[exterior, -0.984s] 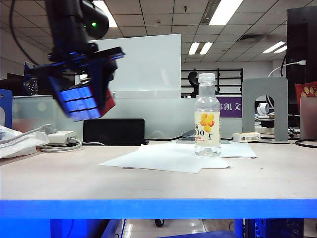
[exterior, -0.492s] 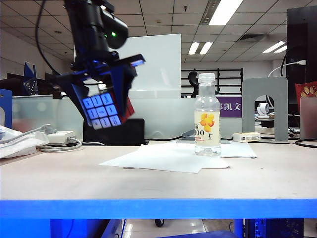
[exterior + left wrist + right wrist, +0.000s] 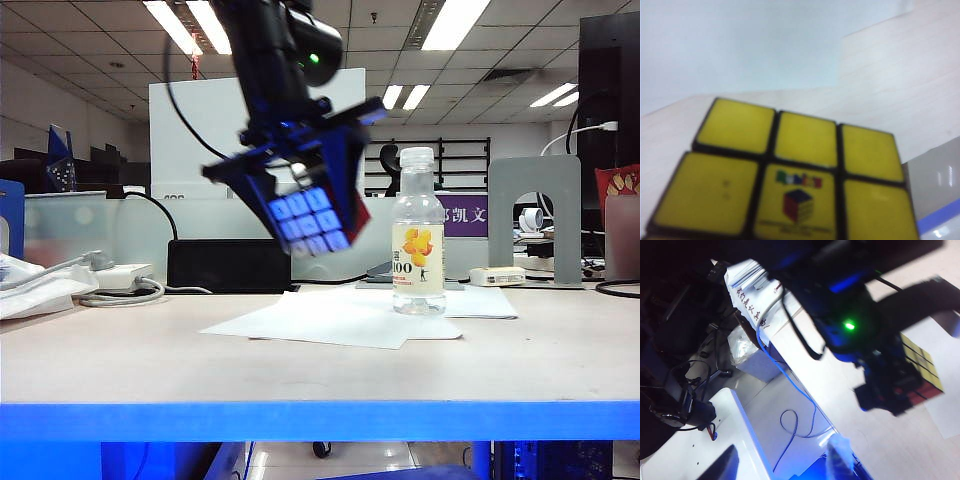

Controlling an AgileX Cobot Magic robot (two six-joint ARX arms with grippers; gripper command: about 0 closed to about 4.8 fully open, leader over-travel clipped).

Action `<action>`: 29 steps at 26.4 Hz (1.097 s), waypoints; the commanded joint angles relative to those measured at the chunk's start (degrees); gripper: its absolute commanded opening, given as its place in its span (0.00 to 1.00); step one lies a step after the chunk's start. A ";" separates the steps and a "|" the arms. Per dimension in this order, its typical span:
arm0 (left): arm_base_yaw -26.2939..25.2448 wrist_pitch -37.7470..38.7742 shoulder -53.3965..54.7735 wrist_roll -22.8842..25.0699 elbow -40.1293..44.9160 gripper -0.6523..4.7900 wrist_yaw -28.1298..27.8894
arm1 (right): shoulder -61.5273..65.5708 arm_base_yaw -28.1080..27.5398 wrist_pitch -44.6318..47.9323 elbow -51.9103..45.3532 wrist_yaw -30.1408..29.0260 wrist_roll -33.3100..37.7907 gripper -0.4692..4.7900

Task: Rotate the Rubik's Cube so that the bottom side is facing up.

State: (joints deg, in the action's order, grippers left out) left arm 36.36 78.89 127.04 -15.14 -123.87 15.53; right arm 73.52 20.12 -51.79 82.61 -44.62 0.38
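Cube aloft, still to be set down turned over

My left tool (image 3: 300,185) is clenched on the black-framed Rubik's Cube (image 3: 315,215), tilted in the air above the white paper sheet (image 3: 340,318) on the desk (image 3: 300,370), beside the clear plastic bottle (image 3: 418,232); I judge placing remains. Both wrist views show the yellow logo face (image 3: 790,195). The right tool is partly open.

bottle (image 3: 418,232) upright on white paper (image 3: 335,318); bookend (image 3: 535,218) behind; table (image 3: 150,365)
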 commanded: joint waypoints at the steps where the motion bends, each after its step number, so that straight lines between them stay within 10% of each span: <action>1: 0.70 3.39 3.65 -0.46 -3.37 0.47 1.64 | -1.18 0.00 -0.61 0.22 -0.28 -0.24 0.52; 29: 1.36 3.41 10.78 -0.52 -3.32 0.57 0.33 | -3.89 -0.02 -5.31 0.20 -0.28 -3.34 0.52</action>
State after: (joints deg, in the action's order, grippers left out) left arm 37.67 82.08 137.95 -16.12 -126.96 15.59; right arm 69.87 20.12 -57.41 82.61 -44.62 -2.50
